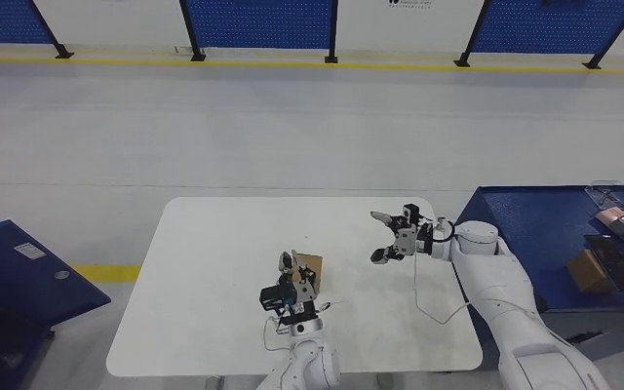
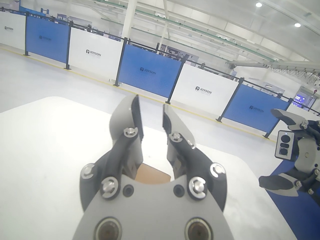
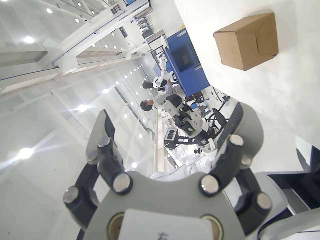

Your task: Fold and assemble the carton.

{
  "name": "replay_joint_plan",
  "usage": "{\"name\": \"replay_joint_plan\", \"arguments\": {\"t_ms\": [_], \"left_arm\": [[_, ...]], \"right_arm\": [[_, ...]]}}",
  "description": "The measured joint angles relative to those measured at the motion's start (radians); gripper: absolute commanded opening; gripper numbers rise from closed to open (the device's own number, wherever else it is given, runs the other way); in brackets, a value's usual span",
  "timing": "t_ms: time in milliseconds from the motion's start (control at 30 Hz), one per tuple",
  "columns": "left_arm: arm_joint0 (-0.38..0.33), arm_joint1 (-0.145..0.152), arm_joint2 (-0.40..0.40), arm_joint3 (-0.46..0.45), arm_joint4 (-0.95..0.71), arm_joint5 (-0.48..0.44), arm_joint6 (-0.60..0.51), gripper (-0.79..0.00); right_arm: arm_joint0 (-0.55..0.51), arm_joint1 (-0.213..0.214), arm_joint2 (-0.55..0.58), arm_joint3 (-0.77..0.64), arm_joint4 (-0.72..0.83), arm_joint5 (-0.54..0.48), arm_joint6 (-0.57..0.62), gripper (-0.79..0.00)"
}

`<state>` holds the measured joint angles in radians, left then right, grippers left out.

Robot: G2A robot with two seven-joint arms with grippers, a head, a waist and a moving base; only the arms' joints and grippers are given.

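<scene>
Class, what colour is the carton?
Plain brown cardboard; the carton shows best in the right wrist view.

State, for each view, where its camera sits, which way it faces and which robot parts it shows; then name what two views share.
Top view: above the arms, looking down on the table; shows left gripper, right gripper, carton.
Left wrist view: on the left wrist, facing over the table toward the barriers; own partly closed fingers ahead.
Right wrist view: on the right wrist, facing the carton across the table; own open fingers ahead.
Shared: top and left wrist views show the right gripper.
</scene>
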<state>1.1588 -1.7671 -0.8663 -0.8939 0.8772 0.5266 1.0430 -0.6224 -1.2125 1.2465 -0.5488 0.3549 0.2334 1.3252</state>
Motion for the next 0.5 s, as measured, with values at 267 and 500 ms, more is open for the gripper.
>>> {"name": "replay_joint_plan", "arguments": {"t_ms": [267, 500], "left_arm": [[-0.025, 0.004, 0.026, 0.045, 0.077, 0.056, -0.048, -0.785], [-0.182, 0.003, 0.102, 0.143, 0.347, 0.050, -0.466, -0.785]], "right_arm": [[0.000, 0.000, 0.000, 0.000, 0.000, 0.000, -0.001, 0.000], [0.000, 0.000, 0.000, 0.000, 0.000, 0.000, -0.001, 0.000]]}}
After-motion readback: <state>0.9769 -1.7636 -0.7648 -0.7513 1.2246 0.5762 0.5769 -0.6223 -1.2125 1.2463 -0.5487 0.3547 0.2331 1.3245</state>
